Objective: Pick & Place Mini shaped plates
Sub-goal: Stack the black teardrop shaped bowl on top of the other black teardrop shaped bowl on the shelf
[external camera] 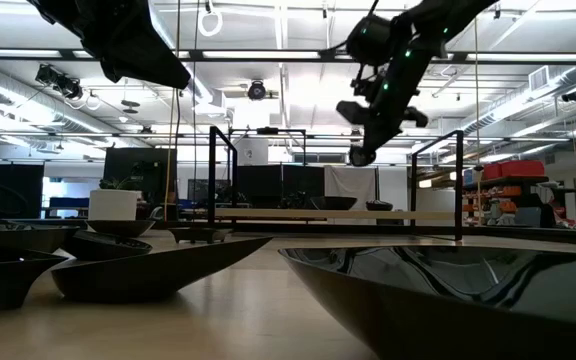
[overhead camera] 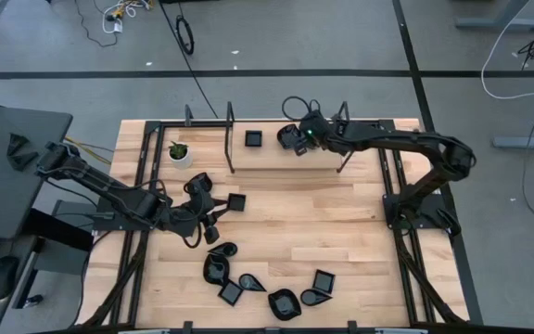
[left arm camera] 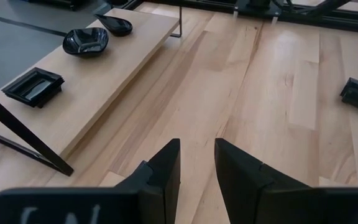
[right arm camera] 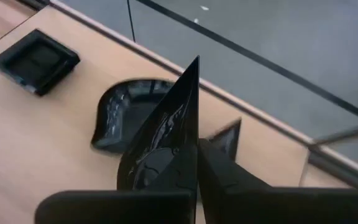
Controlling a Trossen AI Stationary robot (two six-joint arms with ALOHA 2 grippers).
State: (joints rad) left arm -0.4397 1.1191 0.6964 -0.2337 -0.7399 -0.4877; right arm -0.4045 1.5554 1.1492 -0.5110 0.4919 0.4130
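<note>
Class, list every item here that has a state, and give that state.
Left gripper: open, empty.
Right gripper: shut on glossy black plate, held on edge.
Square plate: flat on the shelf.
Rounded plate: flat on the shelf.
Plant pot: upright.

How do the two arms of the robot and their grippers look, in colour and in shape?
Both arms are dark, nearly black, built of jointed segments. The left gripper has two flat black fingers that taper to wedge-shaped tips. The right gripper has the same pointed, dull black fingers. A small green light glows near the right arm's wrist, and a dark cable loops beside it.
</note>
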